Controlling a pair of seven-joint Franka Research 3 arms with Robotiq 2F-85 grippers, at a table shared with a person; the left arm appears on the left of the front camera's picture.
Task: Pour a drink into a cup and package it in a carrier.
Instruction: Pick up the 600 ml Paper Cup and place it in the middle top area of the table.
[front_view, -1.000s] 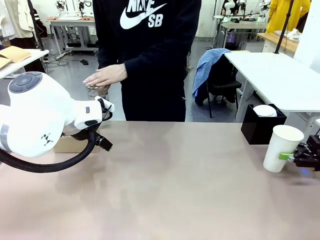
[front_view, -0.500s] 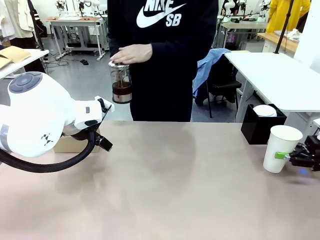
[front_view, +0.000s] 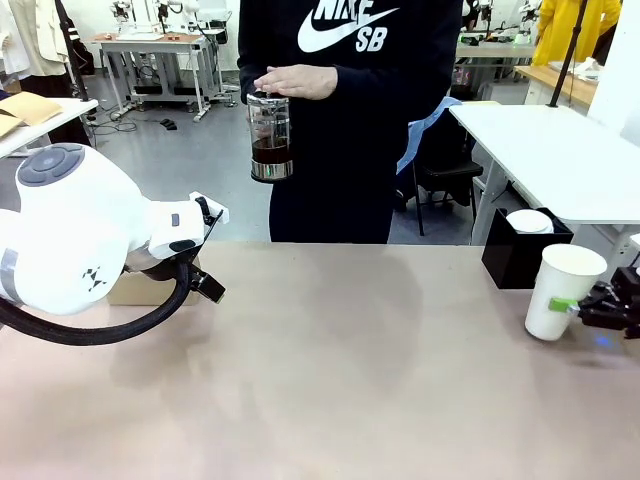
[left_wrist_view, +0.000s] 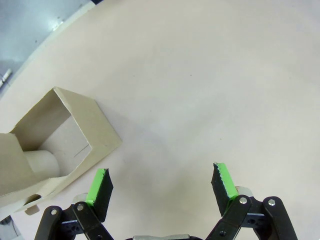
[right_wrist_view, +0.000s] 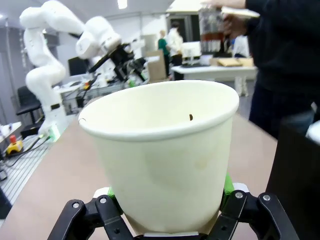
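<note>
Tan counter (front_view: 330, 390): cup (front_view: 562, 285) braced, likely for pouring.
Right hand (front_view: 572, 308) clamps the cup at frame right; left hand (left_wrist_view: 162, 185) released beside the carrier (left_wrist_view: 87, 127).

The wide middle of the tan table (front_view: 340, 380) lies bare, open to a reach from either side. At left, the bulky white left arm (front_view: 70, 240) hangs over the cardboard carrier (left_wrist_view: 60, 145). At far right stand the white paper cup (front_view: 563, 292) and, near it, a black box (front_view: 512, 258). A person's hand (front_view: 295, 82) holds a glass carafe (front_view: 270, 135) high above the far edge.
</note>
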